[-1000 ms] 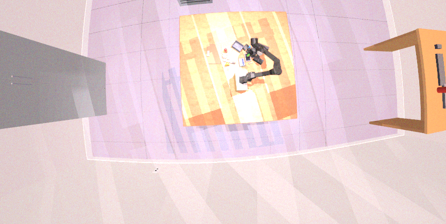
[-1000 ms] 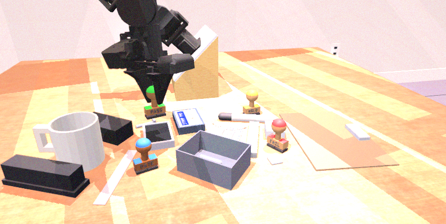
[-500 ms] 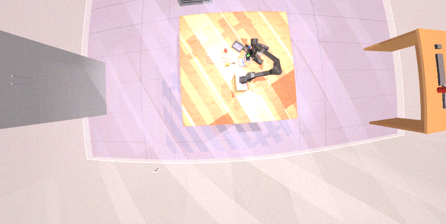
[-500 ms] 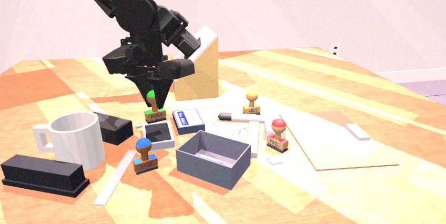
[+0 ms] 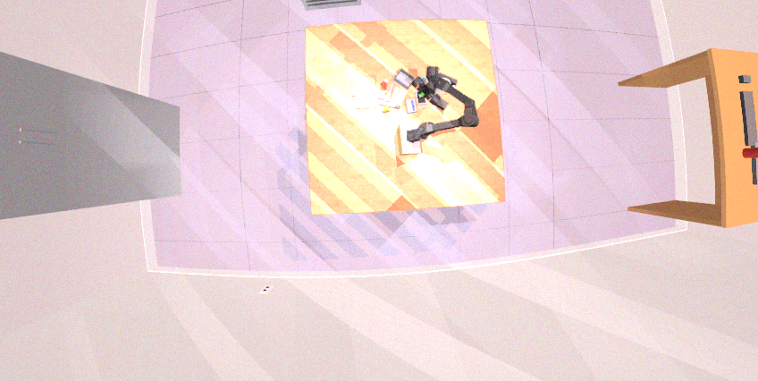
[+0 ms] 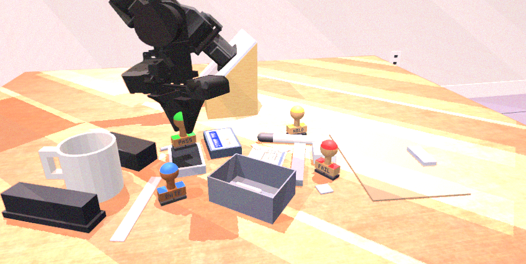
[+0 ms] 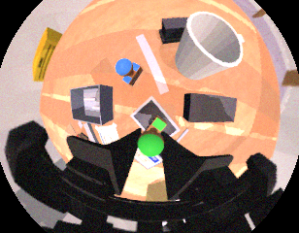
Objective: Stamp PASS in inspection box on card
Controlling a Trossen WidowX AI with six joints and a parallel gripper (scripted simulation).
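My gripper (image 5: 423, 91) (image 6: 183, 129) (image 7: 151, 132) is shut on the PASS stamp (image 6: 183, 140) (image 7: 150, 145), which has a green knob and stands upright between the fingers. The stamp is over the back part of the open ink pad (image 6: 196, 164) (image 7: 146, 111), its base very near the black surface; whether they touch I cannot tell. The stamp's shadow falls on the pad. The card (image 6: 268, 154) (image 7: 109, 133) lies beyond the grey open box, which hides its near part. I cannot make out the inspection box clearly.
A blue-labelled case (image 6: 223, 142) lies beside the pad. The blue stamp (image 6: 170, 183) (image 7: 125, 68), white mug (image 6: 92, 165) (image 7: 210, 46) and black block (image 6: 137, 150) (image 7: 210, 108) stand around it. The grey box (image 6: 239, 200) (image 7: 92, 104), FAIL stamp (image 6: 327, 162) and HOLD stamp (image 6: 296, 123) are further right in the exterior view.
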